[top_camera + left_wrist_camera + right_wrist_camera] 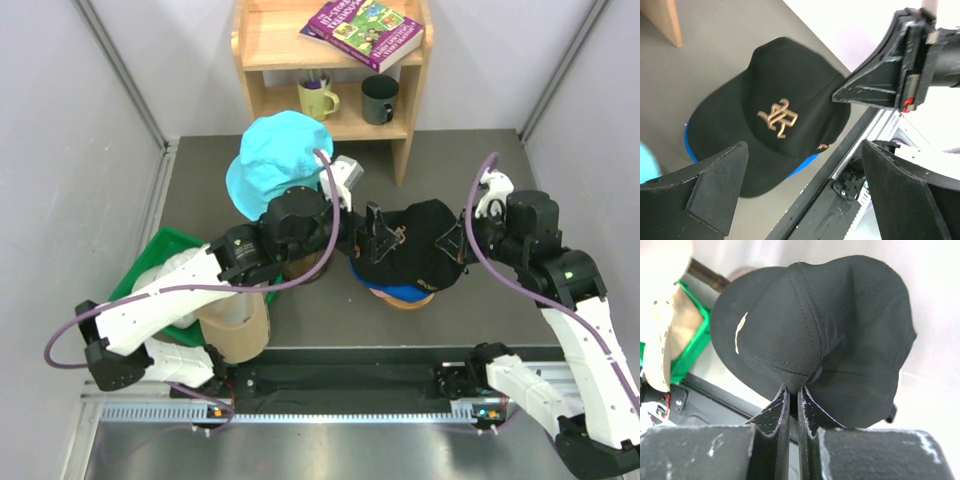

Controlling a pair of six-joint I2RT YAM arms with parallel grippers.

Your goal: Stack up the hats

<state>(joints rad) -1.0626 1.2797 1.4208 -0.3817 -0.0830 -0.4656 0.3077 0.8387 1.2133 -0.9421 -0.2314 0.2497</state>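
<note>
**Desk:** What looms largest in the overhead view?

**Stringer:** The cyan bucket hat [278, 160], upper centre-left, sits apart from the pile. At centre the black cap [415, 250] lies over the royal blue cap [395, 292], whose rim shows beneath it. That looks like a stack being settled.

**Desk:** And the claws?

**Stringer:** The right gripper [792, 387] pinches a fold of the black cap's crown at that frame's bottom centre, fingers pressed together on the cloth, seemingly to steady it. The left gripper [802, 150] hangs spread wide and empty. The black cap lies beyond its fingertips, framed between them, not gripped.
</note>
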